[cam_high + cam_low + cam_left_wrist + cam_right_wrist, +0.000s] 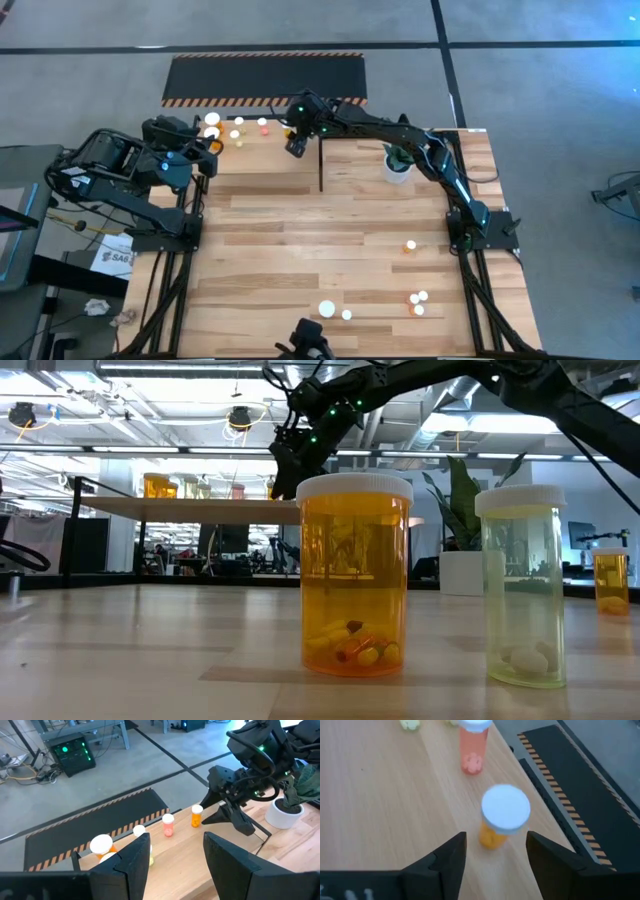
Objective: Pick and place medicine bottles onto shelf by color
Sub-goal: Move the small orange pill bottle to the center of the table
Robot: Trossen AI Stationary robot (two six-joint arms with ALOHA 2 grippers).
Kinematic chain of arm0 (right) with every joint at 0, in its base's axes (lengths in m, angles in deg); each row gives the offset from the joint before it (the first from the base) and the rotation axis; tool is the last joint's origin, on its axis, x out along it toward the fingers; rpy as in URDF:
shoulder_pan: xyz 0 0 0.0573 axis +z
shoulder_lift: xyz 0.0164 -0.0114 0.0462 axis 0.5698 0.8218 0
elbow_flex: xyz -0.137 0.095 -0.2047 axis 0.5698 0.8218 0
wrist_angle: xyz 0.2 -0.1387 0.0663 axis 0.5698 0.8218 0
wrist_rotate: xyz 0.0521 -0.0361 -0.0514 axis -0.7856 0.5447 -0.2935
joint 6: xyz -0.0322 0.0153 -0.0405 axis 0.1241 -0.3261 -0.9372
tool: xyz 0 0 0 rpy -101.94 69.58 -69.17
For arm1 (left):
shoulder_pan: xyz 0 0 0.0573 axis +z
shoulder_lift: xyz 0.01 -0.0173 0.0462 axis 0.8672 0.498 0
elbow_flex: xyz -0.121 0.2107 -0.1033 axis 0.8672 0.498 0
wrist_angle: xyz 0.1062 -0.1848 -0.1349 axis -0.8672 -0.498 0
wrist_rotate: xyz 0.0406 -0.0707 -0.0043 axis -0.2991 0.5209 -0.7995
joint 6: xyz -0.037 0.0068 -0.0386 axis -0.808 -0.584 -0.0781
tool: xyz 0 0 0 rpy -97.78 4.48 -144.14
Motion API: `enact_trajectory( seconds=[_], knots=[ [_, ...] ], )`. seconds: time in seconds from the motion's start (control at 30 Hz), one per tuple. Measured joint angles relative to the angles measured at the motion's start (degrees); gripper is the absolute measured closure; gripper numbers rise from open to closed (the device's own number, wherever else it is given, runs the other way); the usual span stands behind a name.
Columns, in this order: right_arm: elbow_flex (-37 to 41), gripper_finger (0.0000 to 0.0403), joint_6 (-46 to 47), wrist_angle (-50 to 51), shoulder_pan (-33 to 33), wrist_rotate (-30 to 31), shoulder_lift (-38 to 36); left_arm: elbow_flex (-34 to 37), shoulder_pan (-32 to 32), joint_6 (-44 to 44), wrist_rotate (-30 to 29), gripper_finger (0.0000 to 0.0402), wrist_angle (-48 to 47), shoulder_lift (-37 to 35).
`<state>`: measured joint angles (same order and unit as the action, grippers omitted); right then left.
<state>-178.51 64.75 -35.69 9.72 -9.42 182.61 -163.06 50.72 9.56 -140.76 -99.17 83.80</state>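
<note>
Standing freed on the shelf (262,150): orange bottle (503,816), set beside the pink bottle (473,744); right tool (495,854) held spread just above it, nothing gripped. Left tool (172,855) is parked near the shelf, half-spread, empty.

The right arm stretches across to the shelf's far edge, its right gripper (296,146) angled down with fingers (447,857) spread. The left gripper (205,147) hovers at the shelf's far left corner, fingers (135,857) parted.
</note>
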Motion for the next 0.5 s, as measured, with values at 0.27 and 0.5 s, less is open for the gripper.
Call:
enact_trajectory(
  seconds=[0.27, 0.5],
  knots=[
    [-3.70, 0.0153, 0.05, 9.58, -0.27, 0.96, -0.44, 0.00, 0.01, 0.01, 0.61, 0.0228, 0.00, 0.00],
    [-5.71, 0.0153, 4.11, 19.84, -0.09, 0.98, -5.03, 0.00, 0.02, 0.19, 0.92, 0.0228, -0.01, 0.00]
  ],
)
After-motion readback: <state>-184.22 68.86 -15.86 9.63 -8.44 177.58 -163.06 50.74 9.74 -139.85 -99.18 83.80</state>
